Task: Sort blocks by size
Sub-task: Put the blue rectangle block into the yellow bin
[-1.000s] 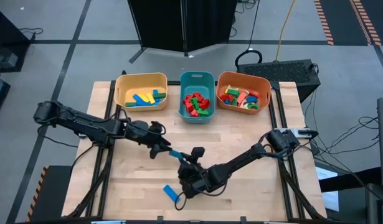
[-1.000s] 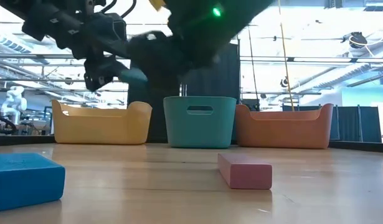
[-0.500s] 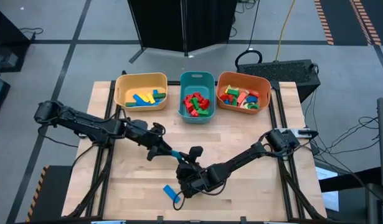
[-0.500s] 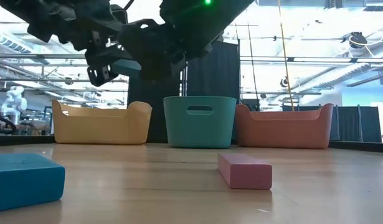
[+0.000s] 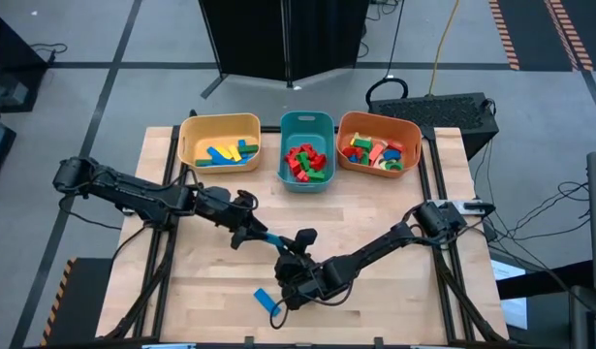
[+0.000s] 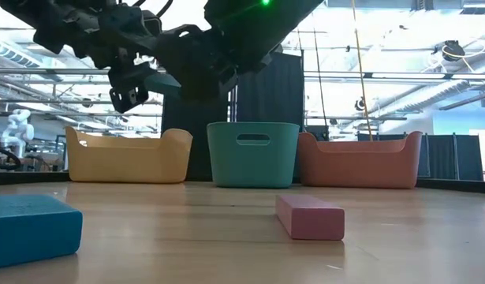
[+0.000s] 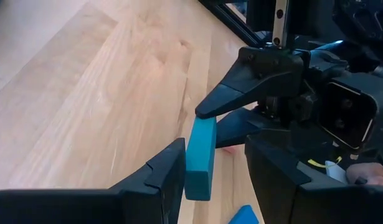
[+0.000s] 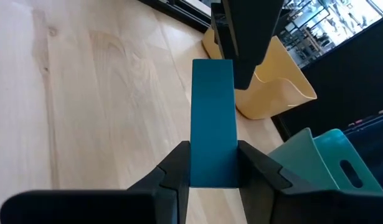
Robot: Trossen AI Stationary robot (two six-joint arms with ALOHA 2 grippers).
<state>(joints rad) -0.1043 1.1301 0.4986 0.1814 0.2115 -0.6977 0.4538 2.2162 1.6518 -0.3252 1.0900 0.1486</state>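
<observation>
The high view shows us the left gripper [image 5: 253, 232] and the right gripper [image 5: 284, 260] meeting over the middle of the wooden table [image 5: 375, 199]. Between them we see a long teal-blue block bar [image 8: 212, 130] held up in the air. The right jaws are clamped on one end. The left jaws sit around the other end; they do not squeeze it. A small blue block [image 5: 266, 301] and a pink block [image 6: 310, 216] lie on the table. Three plastic bins, yellow [image 5: 194, 131], teal [image 5: 290, 123] and orange [image 5: 348, 124], stand at the far edge with blocks inside.
</observation>
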